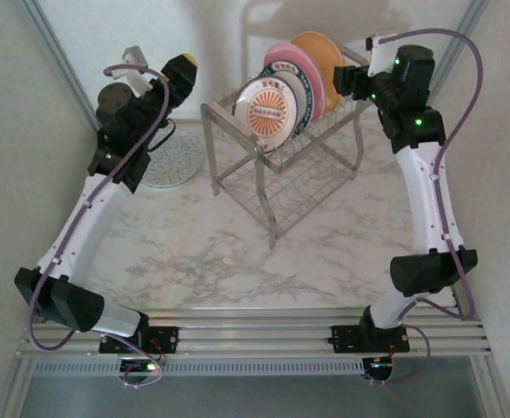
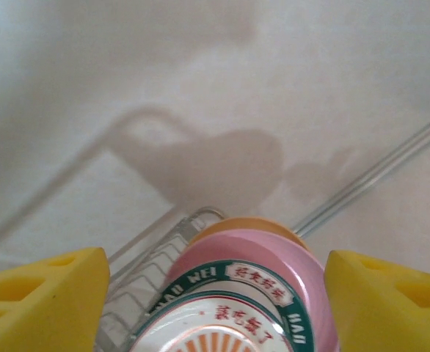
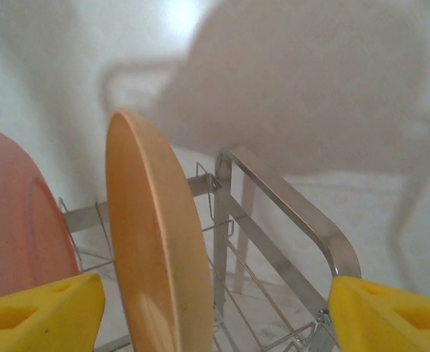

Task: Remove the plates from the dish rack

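The dish rack (image 1: 238, 187) stands mid-table with several plates upright in its upper tier. A sunburst plate (image 1: 271, 111) is in front, then a second dark-rimmed plate (image 2: 274, 282), a pink plate (image 1: 300, 74) and an orange plate (image 1: 325, 54) at the back. A speckled plate (image 1: 172, 157) lies flat on the table to the left. My left gripper (image 1: 181, 70) hovers open to the left of the rack, its yellow fingers (image 2: 46, 297) wide apart and empty. My right gripper (image 3: 215, 315) is open at the rack's far end. The orange plate (image 3: 152, 242) stands between its fingers, untouched.
The rack's tubular end frame (image 3: 296, 220) rises just inside my right gripper's right finger (image 3: 391, 315). The pink plate (image 3: 17, 220) stands beyond its left finger. White walls close in at the back and both sides. Bare marble table (image 1: 238, 261) lies in front of the rack.
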Robot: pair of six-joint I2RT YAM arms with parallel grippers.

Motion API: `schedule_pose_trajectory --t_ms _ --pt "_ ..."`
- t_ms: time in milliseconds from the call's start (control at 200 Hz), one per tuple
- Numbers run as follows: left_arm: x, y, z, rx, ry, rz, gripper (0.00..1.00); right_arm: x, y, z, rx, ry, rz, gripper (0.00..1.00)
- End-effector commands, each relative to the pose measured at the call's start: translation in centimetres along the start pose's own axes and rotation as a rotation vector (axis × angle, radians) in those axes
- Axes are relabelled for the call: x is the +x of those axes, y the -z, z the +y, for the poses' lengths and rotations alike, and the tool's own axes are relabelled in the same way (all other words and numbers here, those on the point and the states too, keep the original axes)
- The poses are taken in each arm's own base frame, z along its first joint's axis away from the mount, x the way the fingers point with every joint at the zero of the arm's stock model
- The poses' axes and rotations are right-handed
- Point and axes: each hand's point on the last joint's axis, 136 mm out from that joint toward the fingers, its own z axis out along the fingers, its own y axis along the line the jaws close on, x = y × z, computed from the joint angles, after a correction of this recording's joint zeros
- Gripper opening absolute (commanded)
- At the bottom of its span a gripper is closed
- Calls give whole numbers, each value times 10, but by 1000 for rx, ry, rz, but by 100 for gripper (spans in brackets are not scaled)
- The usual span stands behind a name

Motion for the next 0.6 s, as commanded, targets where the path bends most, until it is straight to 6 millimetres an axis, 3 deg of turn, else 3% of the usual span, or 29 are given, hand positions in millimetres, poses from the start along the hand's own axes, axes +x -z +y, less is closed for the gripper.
schedule_pose_trajectory --t_ms 0,225,591 --pt "-6 5 -52 137 -87 -7 78 -4 -10 0 7 23 -11 78" --pt "-1 2 -75 181 -112 17 78 4 -33 -1 18 22 13 75" --pt "-1 3 -79 189 -105 13 79 17 -57 10 12 34 44 62"
